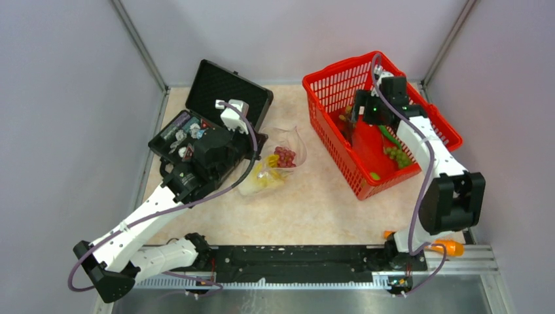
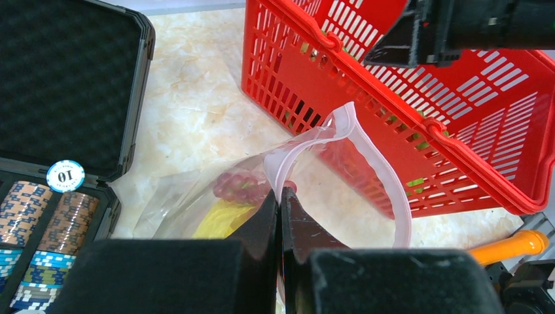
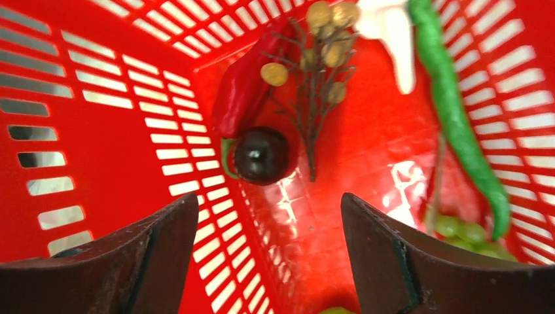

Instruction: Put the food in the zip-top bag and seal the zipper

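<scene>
Two arms work at separate stations. The zip-top bag (image 1: 275, 167) lies at the centre of the table (image 1: 314, 203), between the black case (image 1: 229, 85) and the red basket (image 1: 340, 78). Its long axis runs diagonally from near left to far right, with the mouth lifted and pointing toward the basket. The zipper (image 2: 278, 167) forms an open pale pink loop. Inside the bag sit the red-purple grapes (image 1: 285, 156) and the yellow leafy bunch (image 1: 270, 160).

The left arm reaches forward from the near left corner, passing over the case. The left claw (image 2: 281, 209) is pressed together, clamped on the bag's mouth edge at the zipper.

The right arm extends from the near right corner and bends down into the basket. The right claw (image 3: 268, 203) points at the basket floor with its jaws apart and nothing between them. Below it lie a dark round fruit (image 3: 262, 155), a red chili (image 3: 245, 91), the brown bits (image 3: 327, 39), a long green pepper (image 3: 458, 124) and the green grapes (image 3: 468, 232).

The case holds stacked chips (image 2: 65, 175). The basket wall stands between the right claw and the bag mouth.
</scene>
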